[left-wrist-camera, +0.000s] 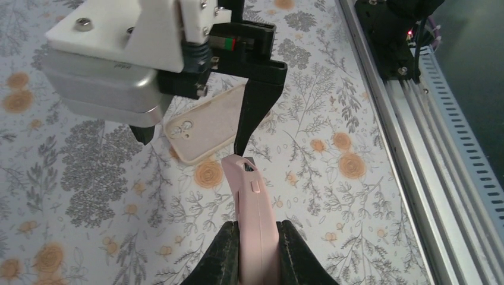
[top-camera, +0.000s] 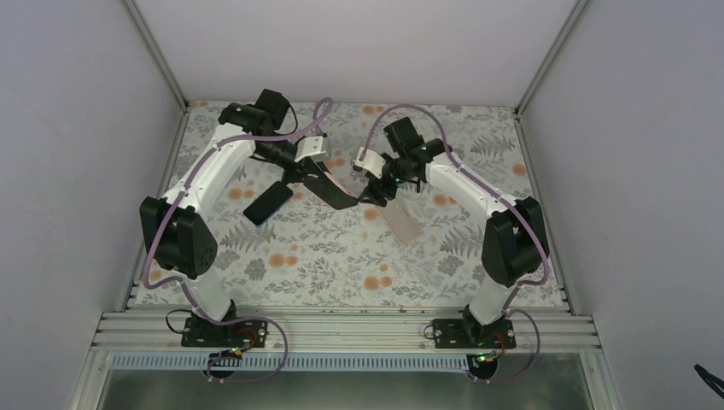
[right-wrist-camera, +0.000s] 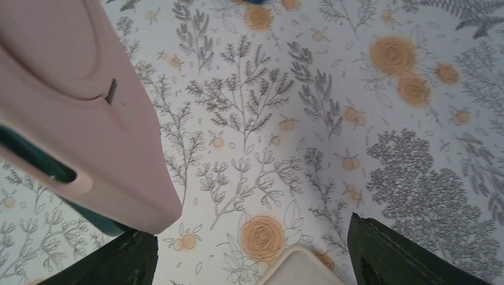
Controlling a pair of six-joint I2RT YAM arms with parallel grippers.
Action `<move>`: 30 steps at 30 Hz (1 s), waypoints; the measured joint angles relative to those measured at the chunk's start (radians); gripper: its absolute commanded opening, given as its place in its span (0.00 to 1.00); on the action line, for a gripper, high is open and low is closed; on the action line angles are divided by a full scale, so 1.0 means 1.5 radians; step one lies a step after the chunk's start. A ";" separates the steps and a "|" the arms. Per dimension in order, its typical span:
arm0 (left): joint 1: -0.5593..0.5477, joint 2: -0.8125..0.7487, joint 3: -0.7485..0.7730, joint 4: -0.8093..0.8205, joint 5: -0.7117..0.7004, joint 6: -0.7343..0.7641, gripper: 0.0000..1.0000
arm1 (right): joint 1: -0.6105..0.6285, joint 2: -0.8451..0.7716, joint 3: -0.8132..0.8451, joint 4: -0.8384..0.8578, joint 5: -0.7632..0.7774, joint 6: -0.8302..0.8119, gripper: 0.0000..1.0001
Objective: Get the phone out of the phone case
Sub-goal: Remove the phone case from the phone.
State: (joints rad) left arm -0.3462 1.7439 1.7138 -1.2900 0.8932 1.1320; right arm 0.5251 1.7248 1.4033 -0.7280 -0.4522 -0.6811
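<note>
Floral tabletop [left-wrist-camera: 89, 196], phone case [left-wrist-camera: 257, 208] in left pincer [left-wrist-camera: 258, 230]

Top view: I look from high behind arm bases [top-camera: 211, 329], down over whole tabletop [top-camera: 341, 273]. Left wrist: close, low, facing right edge, near-edge rail [left-wrist-camera: 416, 148] in sight. Right wrist: closest, aimed down at tabletop. Both wrist views share pink phone case [left-wrist-camera: 257, 219].
</note>
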 measured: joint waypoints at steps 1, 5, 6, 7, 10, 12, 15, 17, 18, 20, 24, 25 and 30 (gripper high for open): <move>0.000 0.000 0.001 0.003 -0.001 0.000 0.02 | 0.003 0.009 0.016 -0.010 0.003 0.003 0.82; 0.001 -0.002 0.007 0.012 -0.004 0.000 0.02 | 0.010 0.033 0.063 -0.042 0.019 0.020 0.83; 0.002 -0.004 0.007 0.011 -0.004 0.001 0.02 | 0.012 0.036 0.068 -0.047 0.020 0.024 0.84; 0.002 -0.006 0.007 0.011 -0.004 0.001 0.02 | 0.017 0.039 0.076 -0.055 0.020 0.027 0.84; 0.002 -0.009 0.007 0.006 0.002 0.001 0.02 | 0.031 0.053 0.101 -0.083 0.013 0.031 0.85; 0.002 -0.011 0.011 0.001 0.014 0.001 0.02 | 0.046 0.061 0.114 -0.089 -0.005 0.031 0.87; 0.001 -0.012 0.018 -0.022 0.039 0.001 0.02 | 0.065 0.066 0.125 -0.090 -0.042 0.031 0.87; 0.002 -0.014 0.023 -0.037 0.052 0.001 0.02 | 0.071 0.066 0.131 -0.089 -0.077 0.031 0.86; 0.002 -0.016 0.025 -0.038 0.052 0.002 0.02 | 0.073 0.066 0.134 -0.081 -0.110 0.036 0.86; 0.003 -0.015 0.025 -0.038 0.078 0.002 0.02 | 0.084 0.064 0.138 -0.030 -0.160 0.050 0.86; 0.019 -0.025 0.025 -0.047 0.115 0.008 0.02 | 0.090 0.043 0.118 0.037 -0.194 0.087 0.86; 0.026 -0.027 0.025 -0.048 0.124 0.008 0.02 | 0.090 0.036 0.111 0.056 -0.197 0.091 0.86; 0.069 -0.030 0.022 -0.049 0.139 0.008 0.02 | 0.094 0.008 0.106 0.089 -0.202 0.075 0.90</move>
State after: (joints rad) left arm -0.2420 1.6989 1.7466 -1.3628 1.1015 1.1446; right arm 0.6666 1.7367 1.5623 -0.5953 -0.7555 -0.5682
